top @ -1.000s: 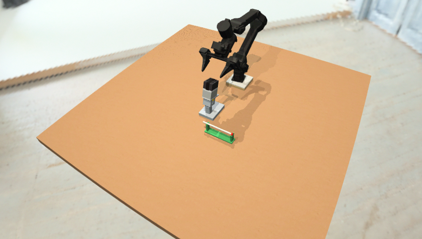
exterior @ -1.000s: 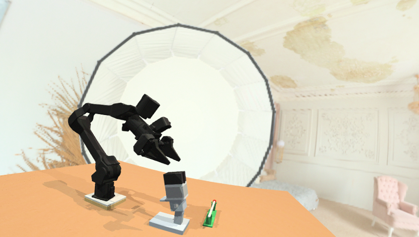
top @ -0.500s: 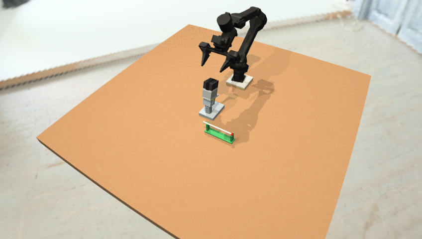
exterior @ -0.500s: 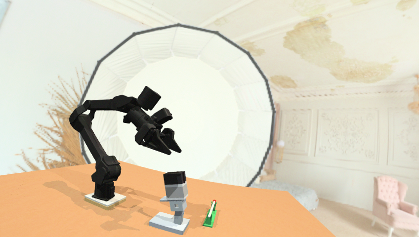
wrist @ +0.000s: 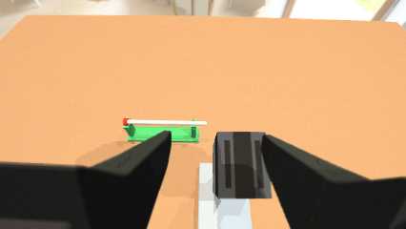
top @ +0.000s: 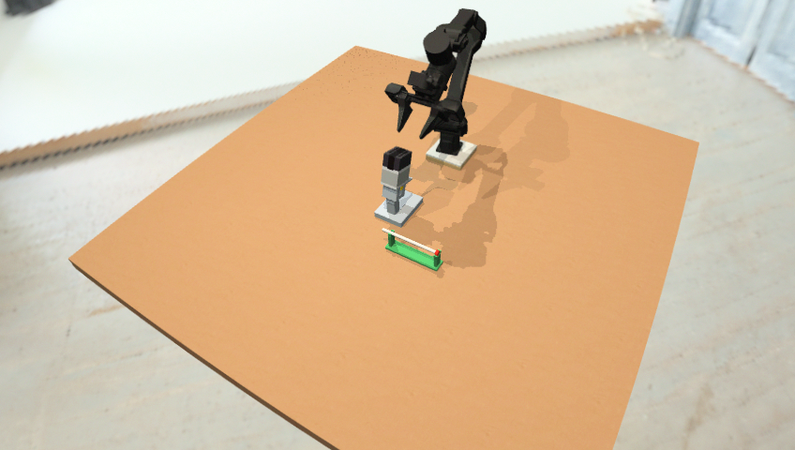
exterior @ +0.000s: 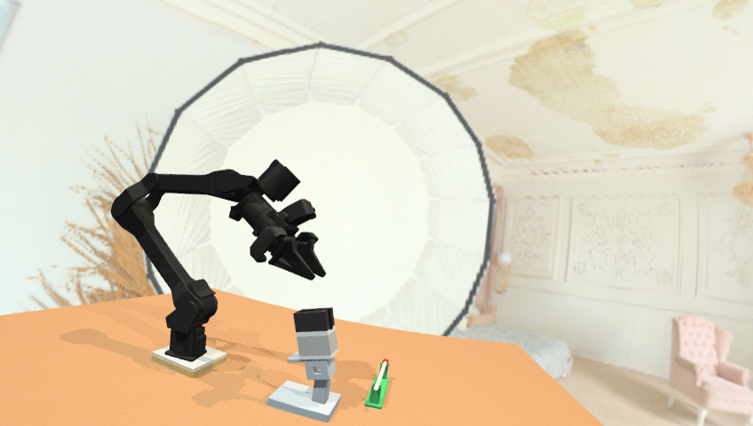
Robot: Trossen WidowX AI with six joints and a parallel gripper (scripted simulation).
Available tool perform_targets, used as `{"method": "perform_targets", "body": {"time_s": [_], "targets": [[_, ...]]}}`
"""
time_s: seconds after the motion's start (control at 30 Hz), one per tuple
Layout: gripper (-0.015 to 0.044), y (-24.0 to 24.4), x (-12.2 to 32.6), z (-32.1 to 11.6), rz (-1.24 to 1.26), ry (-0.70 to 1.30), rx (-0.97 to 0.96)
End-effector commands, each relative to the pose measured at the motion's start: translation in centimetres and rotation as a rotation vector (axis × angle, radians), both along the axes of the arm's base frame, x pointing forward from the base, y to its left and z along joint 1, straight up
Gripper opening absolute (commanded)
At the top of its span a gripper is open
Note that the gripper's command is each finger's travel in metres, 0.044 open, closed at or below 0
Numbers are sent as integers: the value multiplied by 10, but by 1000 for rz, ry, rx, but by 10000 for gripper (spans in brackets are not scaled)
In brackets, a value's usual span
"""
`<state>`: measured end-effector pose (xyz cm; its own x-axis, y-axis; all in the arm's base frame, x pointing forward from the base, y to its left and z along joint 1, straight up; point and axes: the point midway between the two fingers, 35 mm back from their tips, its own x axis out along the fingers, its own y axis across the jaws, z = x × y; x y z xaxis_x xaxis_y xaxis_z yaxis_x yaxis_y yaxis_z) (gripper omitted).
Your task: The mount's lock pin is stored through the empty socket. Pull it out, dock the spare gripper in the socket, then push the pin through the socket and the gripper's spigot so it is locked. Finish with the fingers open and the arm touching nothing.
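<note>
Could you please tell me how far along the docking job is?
The spare gripper looks docked upright on its mount. Nothing is in hand: the gripper hangs above, open. Left: the lock pin lies across the green rack, so locking remains.
</note>
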<state>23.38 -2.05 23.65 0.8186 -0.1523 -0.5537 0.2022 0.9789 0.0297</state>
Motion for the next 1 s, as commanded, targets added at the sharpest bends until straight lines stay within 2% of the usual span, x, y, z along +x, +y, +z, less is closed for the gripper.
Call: {"method": "perform_targets", "body": {"time_s": [0.0, 0.4, 0.53, 0.8, 0.97], "targets": [[180, 19, -1, -1, -8, 22, 7], [180, 82, -19, 11, 4, -42, -26], [180, 86, -19, 13, 11, -45, -38], [180, 99, 28, 17, 240, 297, -419], [180, 97, 67, 5, 432, 537, -579]]}}
